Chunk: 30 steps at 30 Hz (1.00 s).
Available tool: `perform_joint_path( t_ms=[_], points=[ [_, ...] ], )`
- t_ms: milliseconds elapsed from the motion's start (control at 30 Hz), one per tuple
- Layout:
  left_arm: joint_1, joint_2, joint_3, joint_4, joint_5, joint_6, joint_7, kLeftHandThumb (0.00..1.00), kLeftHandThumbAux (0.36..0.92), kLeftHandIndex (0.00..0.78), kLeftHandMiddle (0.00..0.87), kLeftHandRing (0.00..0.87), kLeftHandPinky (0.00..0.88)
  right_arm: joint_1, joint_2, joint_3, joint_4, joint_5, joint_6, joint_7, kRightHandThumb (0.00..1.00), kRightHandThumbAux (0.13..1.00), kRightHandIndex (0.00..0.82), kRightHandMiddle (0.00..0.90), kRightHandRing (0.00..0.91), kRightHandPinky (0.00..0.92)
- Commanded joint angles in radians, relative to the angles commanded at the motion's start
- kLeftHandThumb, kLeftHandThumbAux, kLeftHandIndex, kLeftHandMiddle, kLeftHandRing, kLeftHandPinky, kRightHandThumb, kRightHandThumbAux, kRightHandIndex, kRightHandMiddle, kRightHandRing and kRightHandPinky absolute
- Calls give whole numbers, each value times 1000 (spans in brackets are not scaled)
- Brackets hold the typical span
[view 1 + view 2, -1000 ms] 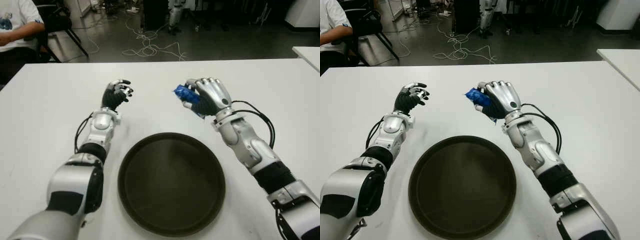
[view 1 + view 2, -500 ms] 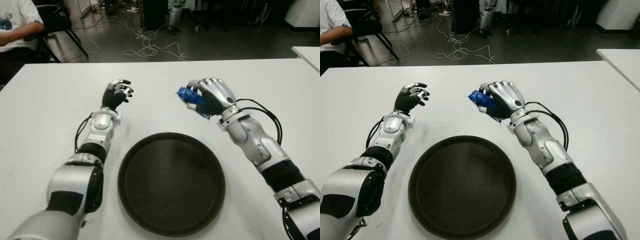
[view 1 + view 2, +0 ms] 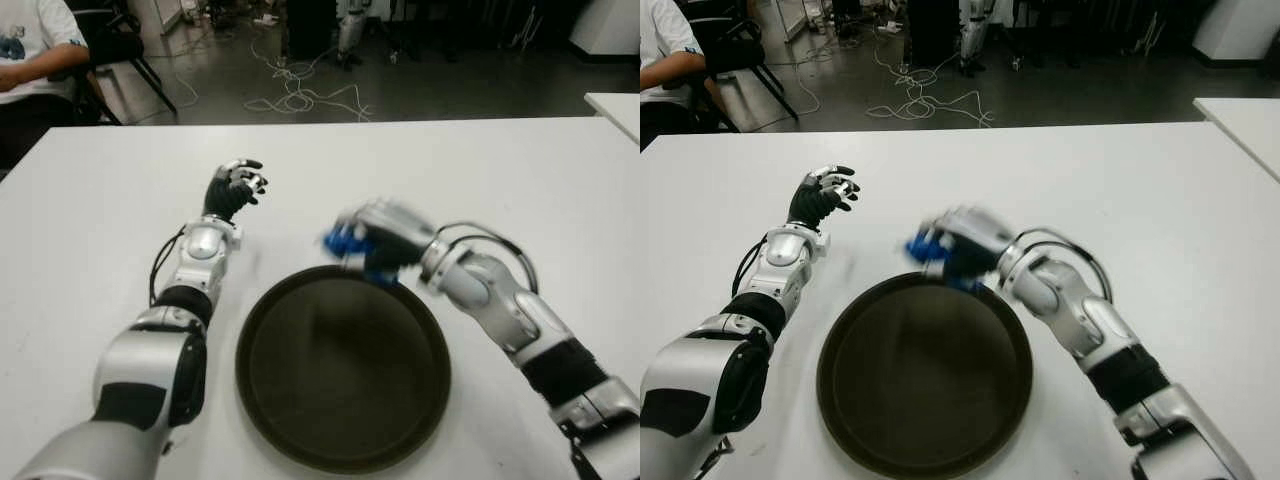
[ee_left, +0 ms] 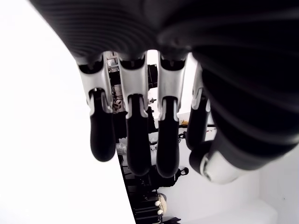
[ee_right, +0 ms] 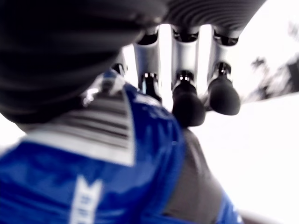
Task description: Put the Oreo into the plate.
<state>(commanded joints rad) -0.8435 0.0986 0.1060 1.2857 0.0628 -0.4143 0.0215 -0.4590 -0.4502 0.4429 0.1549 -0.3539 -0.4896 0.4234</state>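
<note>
My right hand (image 3: 372,240) is shut on the blue Oreo packet (image 3: 340,241) and hangs over the far rim of the round dark plate (image 3: 300,400), blurred by motion. In the right wrist view the blue wrapper (image 5: 93,186) fills the palm, with the fingers (image 5: 187,100) curled over it. My left hand (image 3: 233,186) shows on the white table (image 3: 90,230) to the left of the plate, fingers loosely curled and holding nothing; its wrist view shows the fingers (image 4: 135,135) bare.
A person in a white shirt (image 3: 35,45) sits by a chair beyond the table's far left corner. Cables (image 3: 300,95) lie on the dark floor behind the table. Another white table's corner (image 3: 615,105) shows at the far right.
My right hand has swept down and to the left with the Oreo packet, from beyond the plate to over its far rim. The left hand has not moved.
</note>
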Motion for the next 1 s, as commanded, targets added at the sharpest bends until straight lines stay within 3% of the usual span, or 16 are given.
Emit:
perform_joint_path(
  t_ms=[133, 267, 400, 567, 1000],
  points=[
    [1, 0, 1, -1, 0, 0, 2, 822, 689, 353, 499, 465, 501, -72, -21, -41, 111, 72, -55, 67, 681, 734, 433, 761, 769, 758],
    [2, 0, 2, -1, -1, -1, 5, 824, 689, 353, 504, 467, 512, -107, -12, -61, 168, 83, -56, 91, 681, 734, 433, 761, 770, 763],
    [1, -1, 4, 0, -2, -3, 6, 824, 688, 352, 510, 479, 522, -108, 4, -63, 154, 67, -13, 106, 681, 735, 433, 781, 783, 776],
    [2, -1, 6, 1, -2, -5, 6, 824, 687, 351, 513, 484, 527, -93, 12, -59, 147, 65, -13, 115, 681, 735, 434, 796, 795, 785],
    [1, -3, 9, -1, -7, 4, -3, 822, 689, 351, 502, 472, 512, -97, -4, -54, 144, 20, -3, 151, 681, 735, 433, 760, 767, 754]
  ],
)
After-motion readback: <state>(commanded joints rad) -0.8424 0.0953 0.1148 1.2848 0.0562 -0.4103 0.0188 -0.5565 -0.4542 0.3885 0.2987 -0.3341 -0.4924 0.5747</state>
